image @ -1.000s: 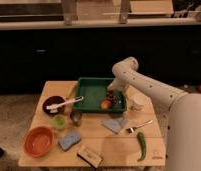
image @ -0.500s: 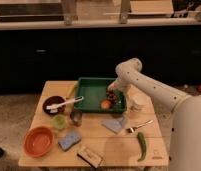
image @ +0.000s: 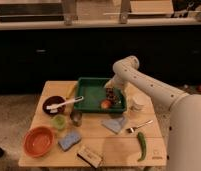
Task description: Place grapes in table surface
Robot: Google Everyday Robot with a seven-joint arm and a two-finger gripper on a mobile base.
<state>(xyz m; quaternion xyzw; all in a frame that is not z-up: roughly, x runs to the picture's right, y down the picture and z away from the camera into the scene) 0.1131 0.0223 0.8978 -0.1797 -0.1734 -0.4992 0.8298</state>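
Gripper has come up a touch and shifted slightly left vs 0.5 s ago, upper arm swung w/ it. Nothing else on the counter moved. Gripper now hangs over the right end of the green tray, just above the orange fruit. Dark clump at its tip looks like the grapes, can't tell if lifted off the tray floor. Can't tell if gripper is closed on them or just sitting over them. My read: unclear if pick is done, place not started, since grapes are at the tray, not the counter. Next needs a grasp if not held yet, then a carry past the tray rim to bare wood, e.g. near the fork. Risk once lifted: loose cluster drops back into tray.
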